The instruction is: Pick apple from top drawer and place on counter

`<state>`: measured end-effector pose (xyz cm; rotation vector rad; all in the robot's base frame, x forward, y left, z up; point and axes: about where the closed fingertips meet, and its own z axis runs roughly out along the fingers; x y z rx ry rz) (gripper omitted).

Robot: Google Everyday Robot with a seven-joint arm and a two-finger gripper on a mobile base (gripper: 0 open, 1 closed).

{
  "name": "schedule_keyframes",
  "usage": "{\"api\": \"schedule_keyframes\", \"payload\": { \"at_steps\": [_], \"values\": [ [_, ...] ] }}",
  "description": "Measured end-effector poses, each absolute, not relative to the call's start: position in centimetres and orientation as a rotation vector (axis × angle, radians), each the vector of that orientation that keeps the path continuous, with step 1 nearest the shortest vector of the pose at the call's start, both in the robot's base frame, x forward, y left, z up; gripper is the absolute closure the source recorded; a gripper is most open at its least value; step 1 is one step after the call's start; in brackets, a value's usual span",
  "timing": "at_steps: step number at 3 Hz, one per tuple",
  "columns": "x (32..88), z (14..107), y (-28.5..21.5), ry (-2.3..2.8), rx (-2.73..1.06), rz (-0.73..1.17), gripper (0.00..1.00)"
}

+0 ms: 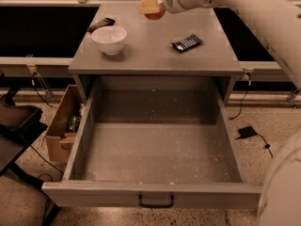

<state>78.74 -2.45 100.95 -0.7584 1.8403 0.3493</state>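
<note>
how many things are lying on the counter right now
3: a white bowl at the left, a black flat object behind it, a dark packet right of centre. The gripper holds the apple above the counter's back edge. The arm hides its back-right corner.
</note>
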Motion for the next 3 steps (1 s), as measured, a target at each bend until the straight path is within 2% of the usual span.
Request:
{"api": "schedule_keyframes", "payload": {
  "at_steps": [3],
  "values": [
    [87.4, 92.4, -3.5, 1.946, -0.306, 0.319, 1.00]
  ]
}}
